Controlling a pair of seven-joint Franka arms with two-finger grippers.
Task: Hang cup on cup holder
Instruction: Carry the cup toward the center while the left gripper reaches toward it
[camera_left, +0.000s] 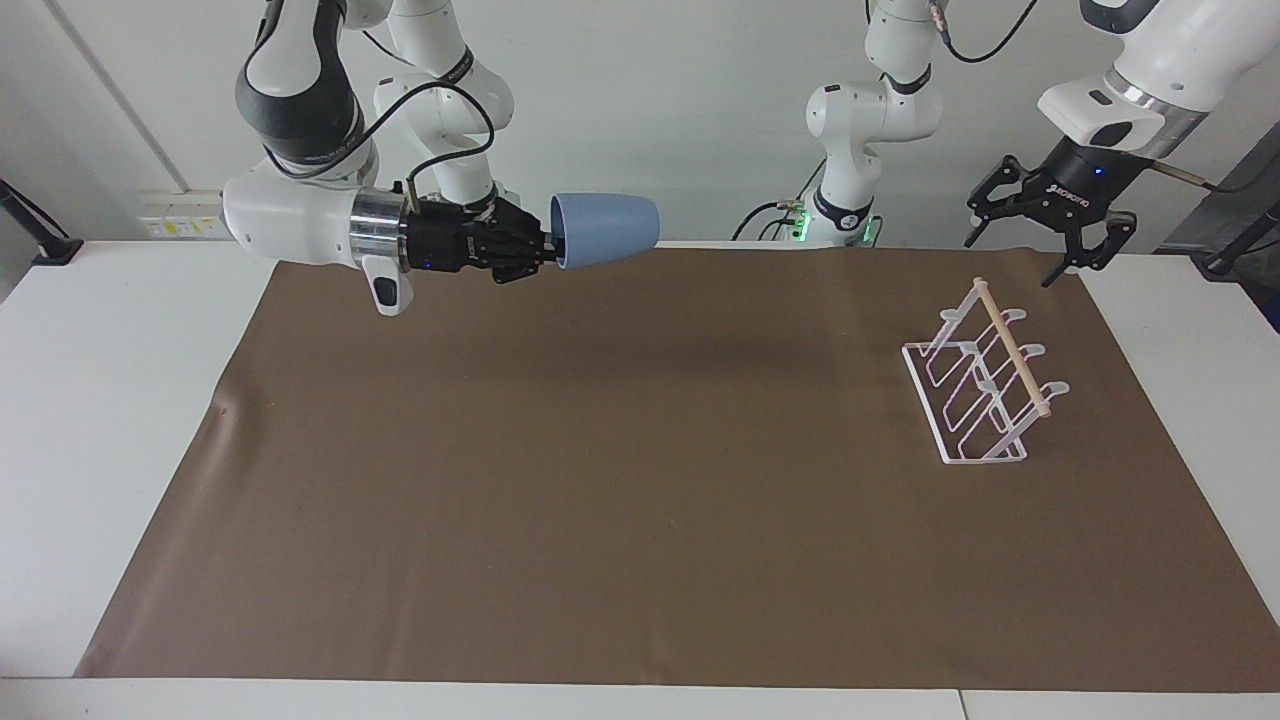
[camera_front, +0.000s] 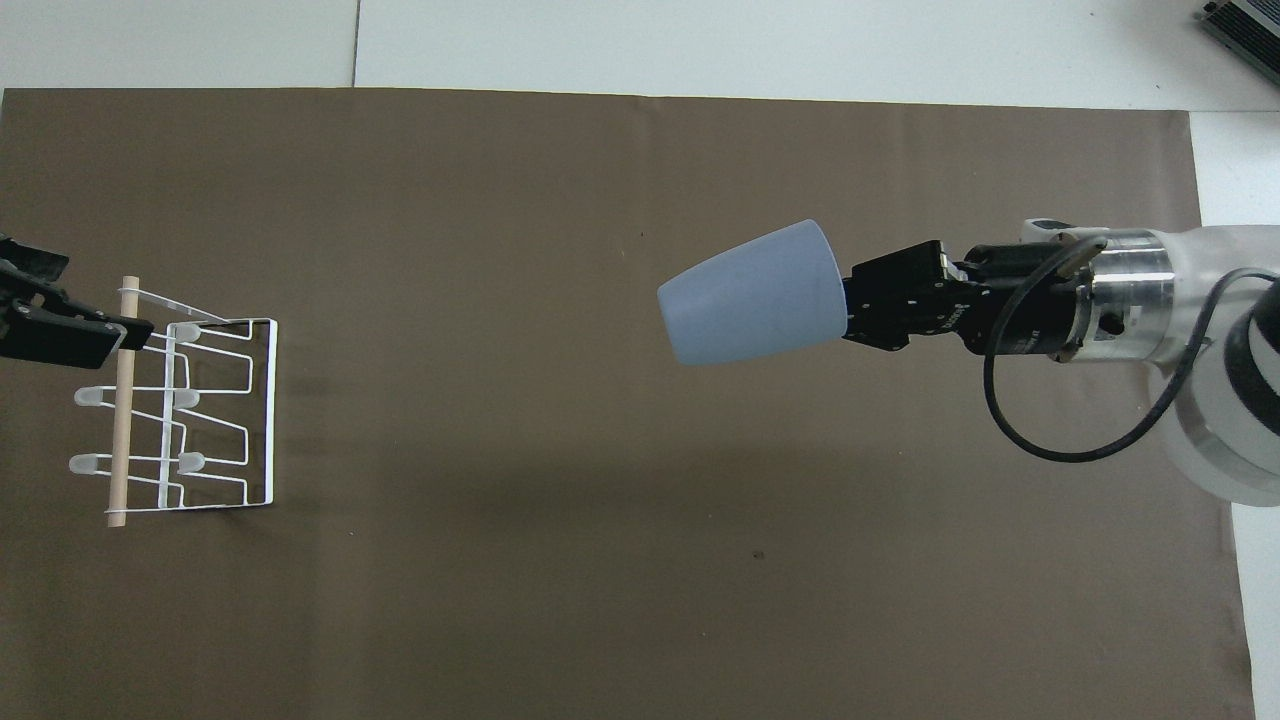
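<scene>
Facing view: the right gripper (camera_left: 548, 245), entering from the upper left of the frame, is pinching the rim of the light-blue cup (camera_left: 606, 230) and holding it in the air above the brown mat (camera_left: 640, 560). The cup's long axis is lying level, with its narrow base pointing toward the frame's right. The cup holder (camera_left: 982, 375) is standing on the mat at the right of the frame, well apart from the cup, along the line the base is pointing. The left gripper (camera_left: 1043, 233), fingers spread and carrying nothing, is hanging in the upper right corner, much nearer the holder than the right gripper is.

Overhead view: the cup (camera_front: 750, 294) is showing at centre right, base toward the frame's left, where the cup holder (camera_front: 185, 405) is sitting. The right gripper (camera_front: 848, 312) is covered at its fingertips by the cup's rim. The left gripper (camera_front: 50, 325) is cut off by the left edge, overlapping the holder's wooden rod (camera_front: 120, 400); contact cannot be judged here.
</scene>
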